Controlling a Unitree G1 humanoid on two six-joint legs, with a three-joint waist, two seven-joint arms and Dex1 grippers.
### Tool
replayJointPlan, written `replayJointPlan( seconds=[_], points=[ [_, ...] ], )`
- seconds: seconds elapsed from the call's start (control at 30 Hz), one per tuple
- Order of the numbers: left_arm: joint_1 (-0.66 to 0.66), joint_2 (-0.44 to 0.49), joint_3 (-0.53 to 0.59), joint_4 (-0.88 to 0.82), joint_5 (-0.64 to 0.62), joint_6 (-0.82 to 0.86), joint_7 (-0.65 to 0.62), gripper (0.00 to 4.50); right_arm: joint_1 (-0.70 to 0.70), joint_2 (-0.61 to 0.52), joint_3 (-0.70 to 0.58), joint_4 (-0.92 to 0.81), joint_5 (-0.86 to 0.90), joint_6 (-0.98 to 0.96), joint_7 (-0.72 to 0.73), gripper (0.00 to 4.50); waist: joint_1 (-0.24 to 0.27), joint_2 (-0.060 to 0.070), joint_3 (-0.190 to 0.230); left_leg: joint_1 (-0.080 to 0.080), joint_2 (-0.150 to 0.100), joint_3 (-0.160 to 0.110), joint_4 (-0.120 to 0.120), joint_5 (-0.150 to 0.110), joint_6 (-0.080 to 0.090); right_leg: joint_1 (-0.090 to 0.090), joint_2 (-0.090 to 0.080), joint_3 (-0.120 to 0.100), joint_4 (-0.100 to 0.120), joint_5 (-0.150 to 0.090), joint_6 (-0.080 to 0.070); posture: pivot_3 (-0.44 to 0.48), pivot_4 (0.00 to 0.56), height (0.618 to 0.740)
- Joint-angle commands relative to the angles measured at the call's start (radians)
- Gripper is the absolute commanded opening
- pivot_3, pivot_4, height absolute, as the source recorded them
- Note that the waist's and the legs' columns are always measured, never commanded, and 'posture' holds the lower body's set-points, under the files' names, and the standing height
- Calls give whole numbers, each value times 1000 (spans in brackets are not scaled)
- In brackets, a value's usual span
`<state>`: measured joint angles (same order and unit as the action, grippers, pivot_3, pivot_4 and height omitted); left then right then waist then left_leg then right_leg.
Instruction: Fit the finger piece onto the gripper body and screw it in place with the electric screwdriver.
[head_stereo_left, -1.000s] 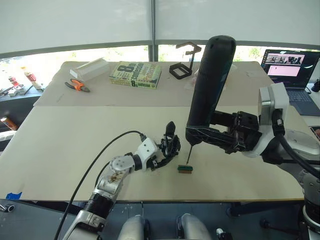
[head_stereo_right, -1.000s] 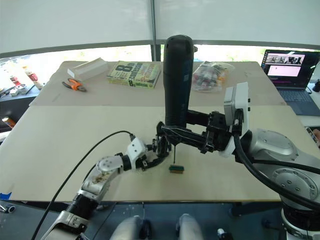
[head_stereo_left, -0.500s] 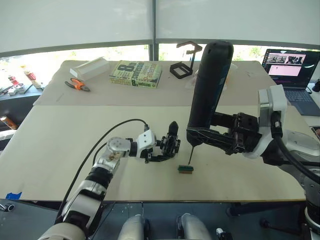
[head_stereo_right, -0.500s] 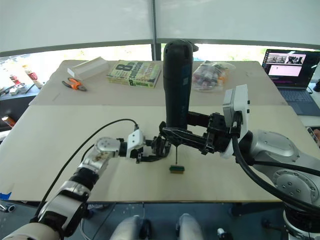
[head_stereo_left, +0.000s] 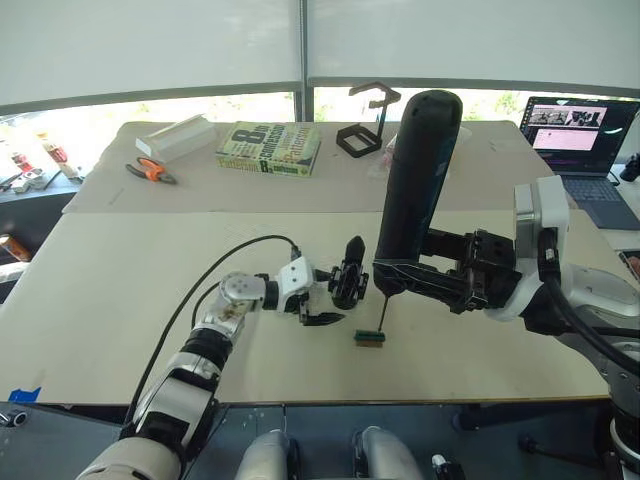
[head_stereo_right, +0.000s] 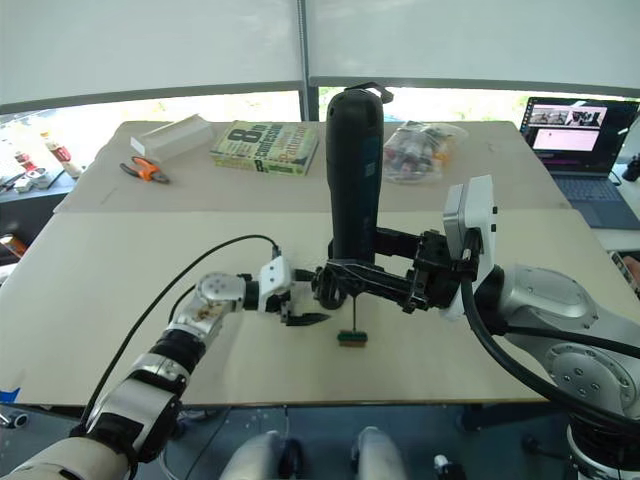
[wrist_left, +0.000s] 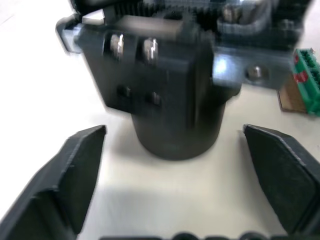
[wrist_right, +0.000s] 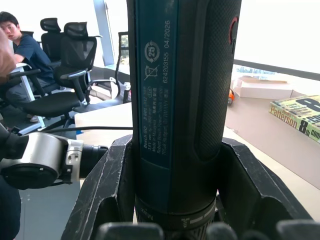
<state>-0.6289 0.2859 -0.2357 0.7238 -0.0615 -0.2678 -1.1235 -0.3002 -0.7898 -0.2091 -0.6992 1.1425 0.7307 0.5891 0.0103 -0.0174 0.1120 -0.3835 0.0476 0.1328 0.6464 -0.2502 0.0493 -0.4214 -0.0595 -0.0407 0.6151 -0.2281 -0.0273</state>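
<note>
The gripper body (head_stereo_left: 351, 282) stands on the table, a small black block with silvery screws and a pointed black finger rising from its top. My left gripper (head_stereo_left: 326, 303) is open, its fingers (wrist_left: 67, 175) spread wide on either side of the gripper body (wrist_left: 165, 90) without touching it. My right gripper (head_stereo_left: 395, 275) is shut on the electric screwdriver (head_stereo_left: 412, 180), held upright just right of the body. Its thin bit (head_stereo_left: 381, 312) points down at a small green-and-brown block (head_stereo_left: 371, 338). A separate finger piece is out of view.
At the table's far side lie a book (head_stereo_left: 270, 148), orange pliers (head_stereo_left: 152, 170), a white box (head_stereo_left: 178, 135), a black wire-frame stand (head_stereo_left: 365, 125) and a bag of small parts (head_stereo_right: 420, 150). A laptop (head_stereo_left: 575, 135) sits far right. A black cable (head_stereo_left: 230, 270) loops from my left wrist.
My left gripper has moved only a little and its wrist has turned. The gripper body sits slightly nearer the screwdriver. The right arm and screwdriver have barely moved.
</note>
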Motion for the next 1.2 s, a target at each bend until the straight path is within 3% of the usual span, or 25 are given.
replayJointPlan(
  seconds=[0.03,0.17,0.37,0.87,0.97,1.07,1.2],
  points=[
    [67,8,28,-140,-17,57,58,4500,-20,8,-24,-20,-6,-44,10,1923,0,0,0,0,0,0,0,0,0,0,0,0,0,0,0,0,150,740],
    [142,-30,55,-264,-23,149,184,4500,-23,18,-19,-18,-16,-44,17,1923,4,0,0,1,0,0,0,0,0,0,-1,0,1,0,0,0,150,740],
    [205,-63,47,-363,-12,202,273,4500,-26,29,-15,-20,-25,-41,21,1923,3,0,0,0,0,0,1,0,0,1,-1,0,1,-2,3,0,150,740],
    [190,-81,4,-309,25,143,291,4500,-27,28,-14,-35,-21,-32,10,1923,3,0,0,1,0,0,1,0,0,1,-1,0,1,-1,2,0,150,740],
    [193,-86,10,-303,7,139,275,3633,-20,25,-19,-37,-21,-33,8,1923,3,0,0,1,0,0,1,0,0,1,-1,0,1,-1,2,0,150,740],
    [194,-87,12,-297,5,136,266,2308,-18,16,-29,-33,-26,-36,20,1923,3,0,0,1,0,0,1,0,0,1,-1,0,1,-1,2,0,150,740],
    [197,-87,11,-298,6,131,260,2303,-43,3,-37,-5,-33,-41,46,1923,3,0,0,1,0,0,1,0,0,1,0,0,1,-1,2,0,150,740]
  ],
)
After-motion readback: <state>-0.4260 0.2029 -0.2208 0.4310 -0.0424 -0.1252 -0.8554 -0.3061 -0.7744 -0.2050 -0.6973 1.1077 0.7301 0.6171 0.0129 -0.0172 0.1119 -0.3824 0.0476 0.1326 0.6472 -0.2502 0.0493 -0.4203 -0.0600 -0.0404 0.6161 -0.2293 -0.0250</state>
